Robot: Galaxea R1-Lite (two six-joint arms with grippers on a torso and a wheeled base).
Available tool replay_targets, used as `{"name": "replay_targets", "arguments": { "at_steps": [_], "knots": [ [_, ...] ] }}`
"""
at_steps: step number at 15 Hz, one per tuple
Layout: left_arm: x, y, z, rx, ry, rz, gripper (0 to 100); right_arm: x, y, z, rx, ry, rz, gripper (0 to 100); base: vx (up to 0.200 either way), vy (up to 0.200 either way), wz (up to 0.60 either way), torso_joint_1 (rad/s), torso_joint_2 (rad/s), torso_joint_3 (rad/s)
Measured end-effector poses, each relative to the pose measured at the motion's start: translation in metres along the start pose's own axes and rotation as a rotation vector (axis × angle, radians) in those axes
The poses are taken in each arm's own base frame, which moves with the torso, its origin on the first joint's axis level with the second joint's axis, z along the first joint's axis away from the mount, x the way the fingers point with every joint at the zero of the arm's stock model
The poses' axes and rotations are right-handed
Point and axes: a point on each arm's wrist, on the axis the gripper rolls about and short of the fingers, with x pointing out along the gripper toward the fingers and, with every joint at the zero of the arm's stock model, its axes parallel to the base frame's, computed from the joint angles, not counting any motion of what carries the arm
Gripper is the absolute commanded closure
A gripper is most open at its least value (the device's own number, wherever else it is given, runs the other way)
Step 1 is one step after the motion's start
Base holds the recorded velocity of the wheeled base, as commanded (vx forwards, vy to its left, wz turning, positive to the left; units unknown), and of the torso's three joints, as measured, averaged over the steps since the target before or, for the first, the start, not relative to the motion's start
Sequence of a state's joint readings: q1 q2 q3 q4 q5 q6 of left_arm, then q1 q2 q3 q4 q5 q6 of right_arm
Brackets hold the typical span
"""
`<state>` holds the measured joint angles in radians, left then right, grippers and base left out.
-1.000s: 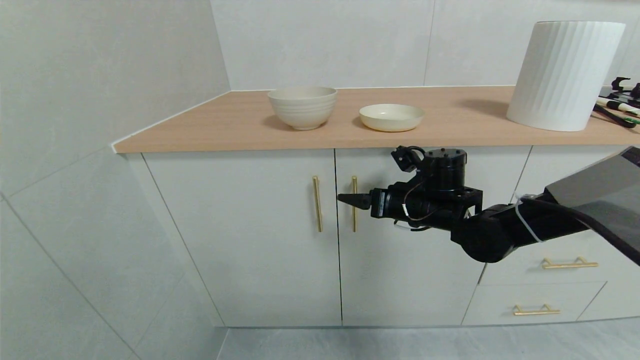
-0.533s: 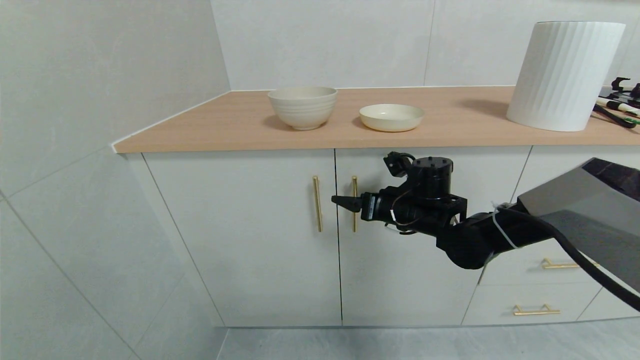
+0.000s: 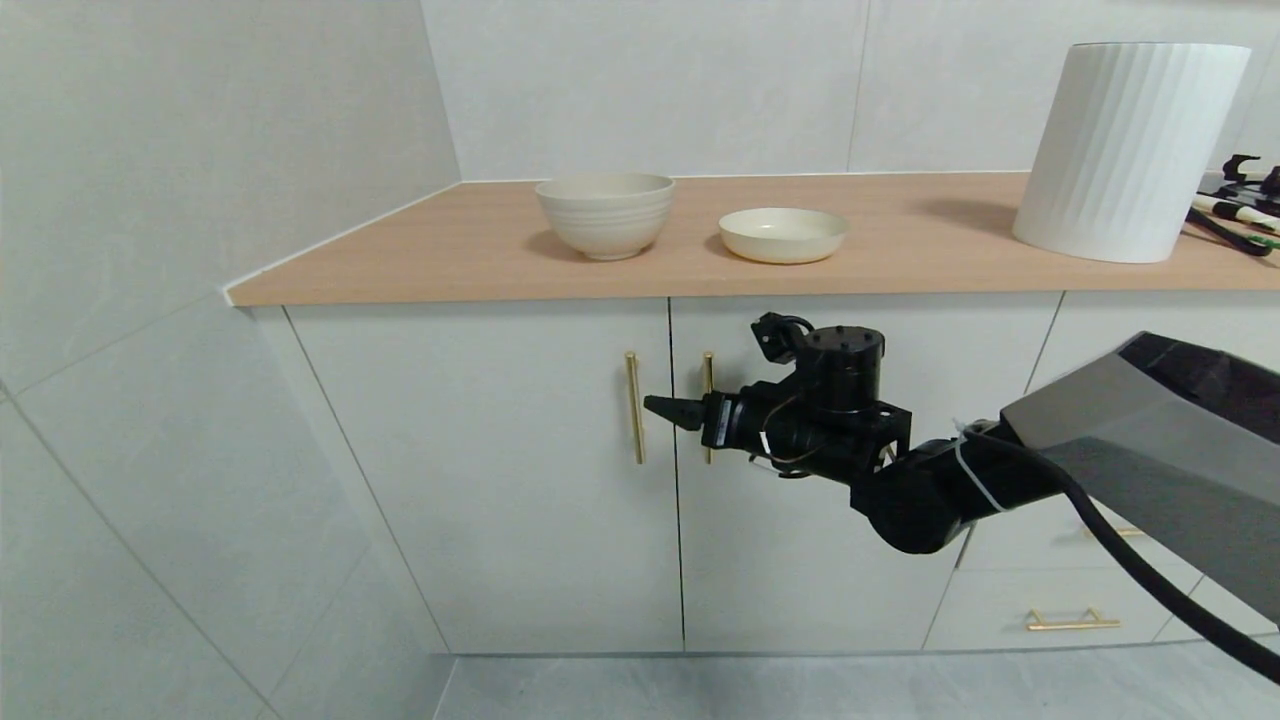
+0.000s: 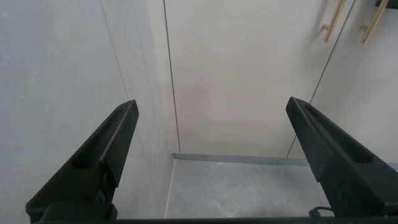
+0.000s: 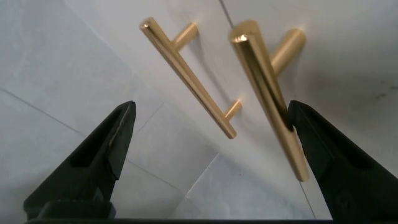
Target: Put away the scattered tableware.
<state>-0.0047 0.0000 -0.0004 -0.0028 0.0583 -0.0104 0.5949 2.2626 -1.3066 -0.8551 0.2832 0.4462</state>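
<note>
- One pale wooden desk carries two pieces of tableware: one deep cream ribbed bowl and one shallow cream dish. They sit near each other, apart, both upright.
- One tall white ribbed cylinder stands further right on the desk, well apart from the dish.
- Two white cabinet doors below, each with one vertical gold bar handle: left handle, right handle.
- Right end effector is level with the handles, its tip in front of the door seam between them. It is released, fingers spread and gripping nothing. Contact with the right handle is unclear.
- Left end effector is released and empty, facing the lower cabinet and the floor.
</note>
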Motion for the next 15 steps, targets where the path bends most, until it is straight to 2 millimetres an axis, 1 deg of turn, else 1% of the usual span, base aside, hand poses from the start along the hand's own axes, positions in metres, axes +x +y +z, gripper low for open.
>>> {"name": "replay_targets", "arguments": {
  "at_steps": [4, 9, 12, 15],
  "knots": [
    [0.0, 0.0, 0.0, 0.0, 0.0, 0.0, 0, 0.002, 0.007, -0.007, -0.001, 0.008, 0.015, 0, 0.0, 0.0, 0.0, 0.0, 0.0, 0.0],
    [0.0, 0.0, 0.0, 0.0, 0.0, 0.0, 0, 0.0, 0.014, -0.015, -0.004, 0.016, 0.039, 0, 0.0, 0.0, 0.0, 0.0, 0.0, 0.0],
    [0.0, 0.0, 0.0, 0.0, 0.0, 0.0, 0, -0.012, 0.018, -0.021, 0.004, 0.058, 0.054, 0, 0.0, 0.0, 0.0, 0.0, 0.0, 0.0],
    [0.0, 0.0, 0.0, 0.0, 0.0, 0.0, 0, -0.034, 0.024, -0.023, 0.014, 0.109, 0.099, 0, 0.0, 0.0, 0.0, 0.0, 0.0, 0.0]
  ]
}}
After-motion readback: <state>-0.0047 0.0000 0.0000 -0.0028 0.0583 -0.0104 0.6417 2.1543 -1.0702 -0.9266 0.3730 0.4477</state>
